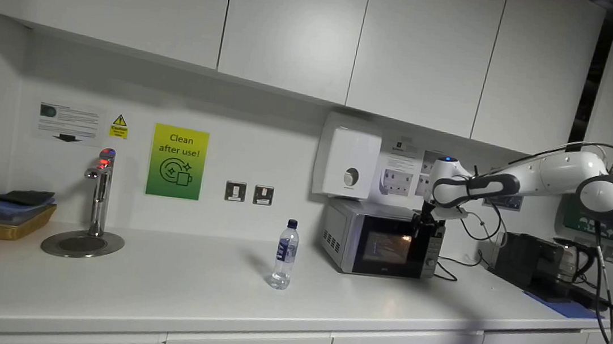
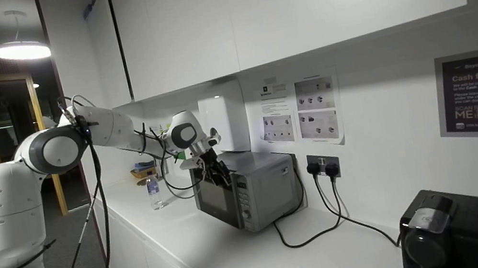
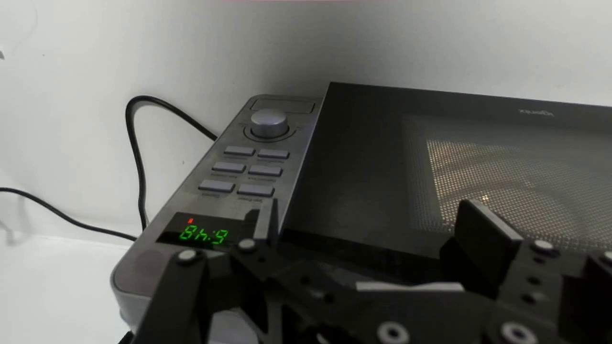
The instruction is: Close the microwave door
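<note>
Jaws stand apart, with nothing gripped between them that we can make out; in the wrist view one reaches over the edge of the display [image 3: 203, 234] and the other over the window [image 3: 516, 181] of the microwave door [image 3: 363, 157]. We find the door on the front of the microwave [image 2: 273, 191], beside the control panel [image 3: 229, 200], closed or very nearly so; we cannot tell which. Light shows through the window, from which we judge that the latch may not have caught. Contact between jaws and door we cannot confirm.

Principal risk: the arm [image 1: 566, 171] leaves without a firm push, and an uncaught door drifts open. Second risk: the jaws straddle the door's edge, so a push from this position may land partly on the control panel, wasting force or pressing a button [image 3: 256, 190]. Third risk: we see no restraint on the microwave; an over-hard shove could slide it across the worktop [image 1: 186, 290] and drag the cable [image 3: 142, 198] beside it.
</note>
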